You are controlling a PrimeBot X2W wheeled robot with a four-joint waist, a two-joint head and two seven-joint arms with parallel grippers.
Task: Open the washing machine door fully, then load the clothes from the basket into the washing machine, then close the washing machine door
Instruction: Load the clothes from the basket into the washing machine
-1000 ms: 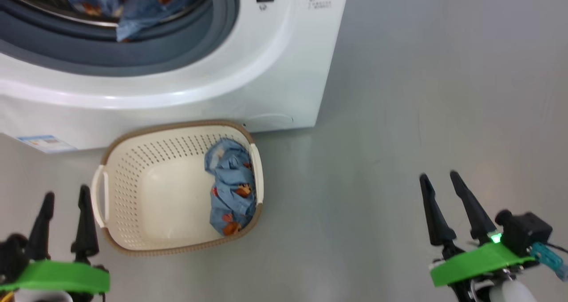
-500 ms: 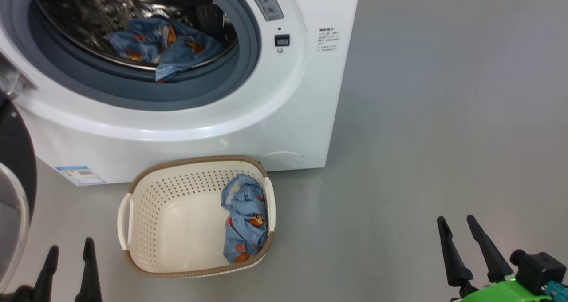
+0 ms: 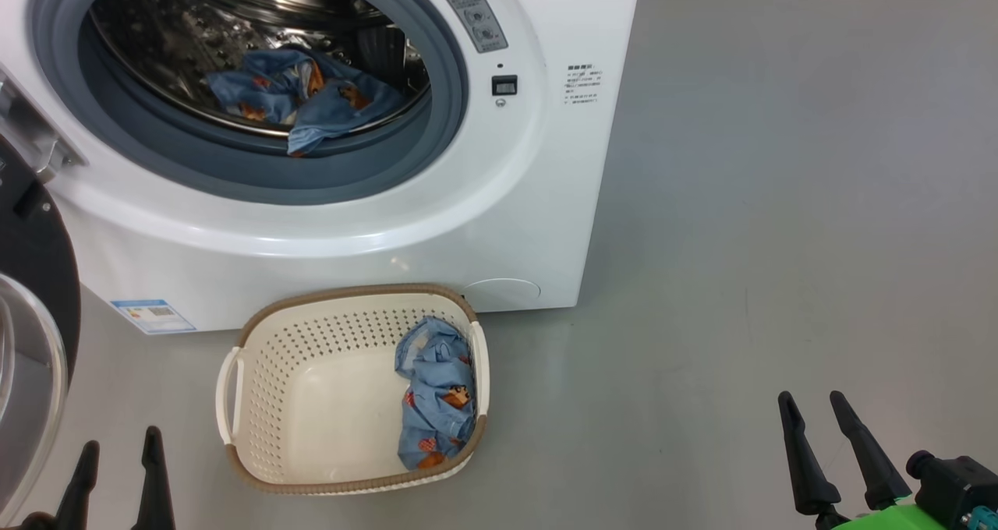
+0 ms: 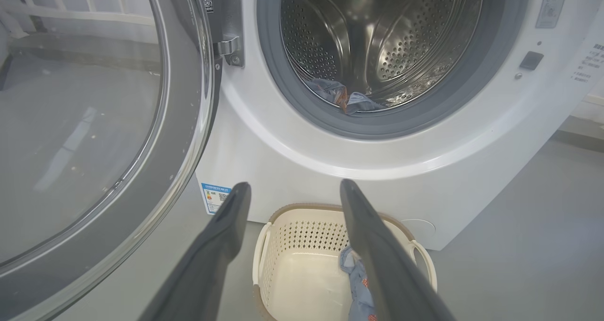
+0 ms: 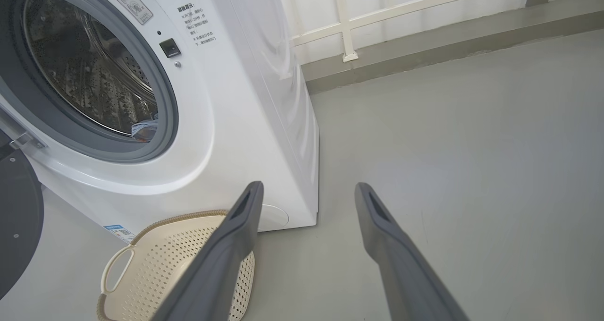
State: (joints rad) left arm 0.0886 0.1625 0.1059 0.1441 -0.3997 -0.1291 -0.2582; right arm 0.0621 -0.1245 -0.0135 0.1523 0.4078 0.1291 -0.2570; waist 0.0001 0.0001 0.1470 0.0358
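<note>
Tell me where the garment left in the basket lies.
In the head view, the blue printed garment lies bunched against the right wall of the basket, which stands just in front of the washing machine.

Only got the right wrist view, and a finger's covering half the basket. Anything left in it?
Observer: Yes. One blue garment lies in the basket, bunched against its end wall on the head view's right.
Operator: Other arm carrying anything?
Observer: No. The left gripper is open and empty.
Operator: How much is loaded? I see a blue scrap.
Observer: A small heap of blue printed clothes at the drum's front, one flap hanging onto the grey seal.
</note>
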